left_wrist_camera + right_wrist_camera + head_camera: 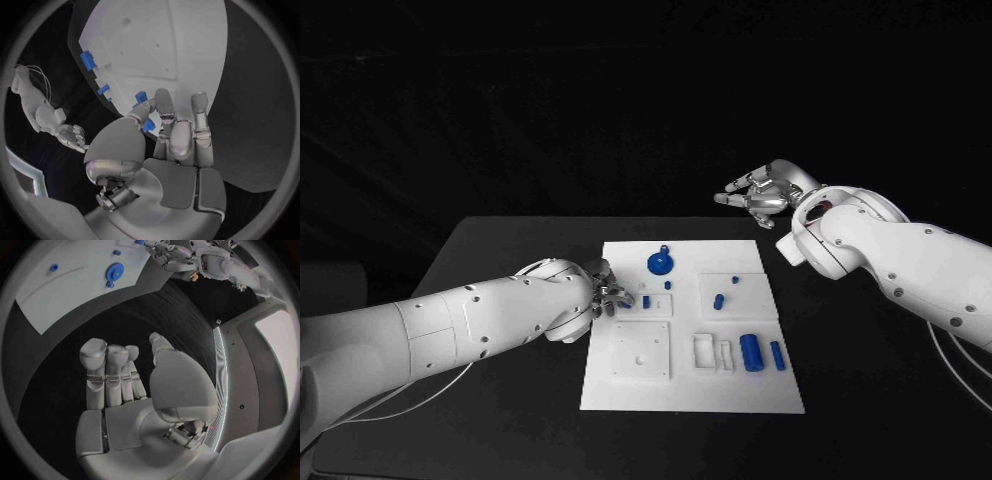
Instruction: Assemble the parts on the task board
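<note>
On the white task board [689, 390], small blue parts [751, 352]; left hand [606, 292] perhaps pinching one, right hand [764, 192] curled, empty.

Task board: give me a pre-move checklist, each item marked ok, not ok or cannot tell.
1. Task board lies flat on the black table: ok.
2. Left hand at the board's left edge, fingers on a small blue part: ok.
3. Firm hold on that part: cannot tell.
4. Right hand off the board, beyond its far right corner, holding nothing: ok.
5. Blue round disc seated near the far edge: cannot tell.
6. Blue cylinder lies unobstructed on the right side: ok.
</note>
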Robot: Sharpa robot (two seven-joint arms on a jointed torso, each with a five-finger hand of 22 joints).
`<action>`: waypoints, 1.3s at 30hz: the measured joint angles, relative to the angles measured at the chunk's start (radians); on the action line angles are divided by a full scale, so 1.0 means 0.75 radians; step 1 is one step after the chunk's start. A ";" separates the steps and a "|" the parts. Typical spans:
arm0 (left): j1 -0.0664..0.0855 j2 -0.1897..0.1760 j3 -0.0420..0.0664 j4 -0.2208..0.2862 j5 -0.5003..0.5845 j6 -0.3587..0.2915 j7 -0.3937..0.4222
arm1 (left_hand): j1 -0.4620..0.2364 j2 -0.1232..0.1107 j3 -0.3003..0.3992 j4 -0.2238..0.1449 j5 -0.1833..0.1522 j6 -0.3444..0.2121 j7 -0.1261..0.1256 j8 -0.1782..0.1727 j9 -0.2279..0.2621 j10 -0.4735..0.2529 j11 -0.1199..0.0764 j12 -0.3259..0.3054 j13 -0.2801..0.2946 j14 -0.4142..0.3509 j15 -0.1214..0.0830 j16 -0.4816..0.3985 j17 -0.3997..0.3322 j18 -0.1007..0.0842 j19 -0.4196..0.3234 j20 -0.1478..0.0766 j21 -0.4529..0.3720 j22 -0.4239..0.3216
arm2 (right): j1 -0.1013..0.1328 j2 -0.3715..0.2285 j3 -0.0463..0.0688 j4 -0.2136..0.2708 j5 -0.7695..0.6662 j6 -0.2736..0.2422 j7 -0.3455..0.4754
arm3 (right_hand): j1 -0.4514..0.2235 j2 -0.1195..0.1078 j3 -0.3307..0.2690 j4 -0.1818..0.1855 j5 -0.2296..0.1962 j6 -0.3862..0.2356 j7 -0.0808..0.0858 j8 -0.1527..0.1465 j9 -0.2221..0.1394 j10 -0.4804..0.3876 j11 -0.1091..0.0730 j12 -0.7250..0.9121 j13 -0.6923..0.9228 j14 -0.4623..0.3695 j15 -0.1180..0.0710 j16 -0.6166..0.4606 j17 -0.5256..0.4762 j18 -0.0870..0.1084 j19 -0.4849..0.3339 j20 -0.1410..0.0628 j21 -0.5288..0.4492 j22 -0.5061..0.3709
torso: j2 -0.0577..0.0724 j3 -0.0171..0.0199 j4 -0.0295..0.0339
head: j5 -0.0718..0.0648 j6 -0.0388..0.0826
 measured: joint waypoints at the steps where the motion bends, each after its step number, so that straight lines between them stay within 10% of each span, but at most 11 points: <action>1: 0.000 0.000 0.000 0.000 -0.001 0.000 0.000 | 0.009 0.009 -0.005 0.002 -0.011 0.000 0.000 0.000 0.003 0.000 0.000 0.000 -0.001 0.000 0.000 0.000 0.000 0.000 0.000 0.000 0.000 0.000 | 0.000 0.000 0.000 0.000 0.000 0.000 0.000 | 0.000 0.000 0.000 0.000 0.000 0.000 0.000 0.000 0.000 0.000 0.000 0.000 0.000 0.000 0.000 0.000 0.000 0.000 0.000 0.000 0.000 0.000 | 0.000 0.0000 0.0000 | 0.000 0.000; 12: 0.002 0.007 0.000 -0.002 -0.013 0.006 -0.005 | 0.015 0.015 -0.024 0.006 -0.016 0.000 0.000 0.000 0.051 0.002 0.002 0.008 -0.020 0.000 0.000 0.005 0.015 0.021 0.000 0.024 0.000 0.001 | 0.000 0.005 0.000 -0.004 0.000 0.001 0.000 | 0.000 0.000 0.000 0.000 0.000 0.000 0.000 0.000 0.000 0.002 0.002 0.000 0.000 0.000 0.000 0.000 0.000 0.000 0.000 0.000 0.000 0.000 | 0.000 0.0008 -0.0006 | -0.002 -0.001; 20: 0.004 0.016 -0.001 -0.002 -0.016 0.030 -0.008 | -0.008 0.036 -0.012 0.013 0.085 0.000 0.000 0.000 0.078 0.002 0.002 0.014 -0.031 0.000 0.001 0.005 0.019 0.021 -0.005 0.028 0.010 0.001 | -0.001 0.006 0.000 -0.005 0.000 0.001 0.001 | 0.000 0.000 0.000 0.000 0.000 0.000 0.000 0.000 0.000 0.002 0.002 0.000 0.000 0.000 0.000 0.000 0.000 0.000 0.000 0.000 0.000 0.000 | 0.001 0.0013 -0.0003 | -0.003 -0.001; 39: 0.008 0.015 0.001 0.000 -0.041 0.078 -0.011 | -0.081 0.046 0.018 -0.017 0.145 0.010 0.007 0.000 0.088 0.006 0.007 0.019 -0.045 0.002 0.003 0.005 0.015 0.042 -0.015 0.038 0.022 0.000 | -0.002 0.004 0.000 -0.005 0.000 0.003 0.001 | 0.000 0.000 0.000 0.000 0.005 0.000 0.000 0.000 0.000 0.002 0.002 0.000 0.000 0.000 0.000 0.000 -0.001 0.000 0.000 0.000 0.000 0.000 | 0.000 -0.0008 0.0003 | -0.005 -0.002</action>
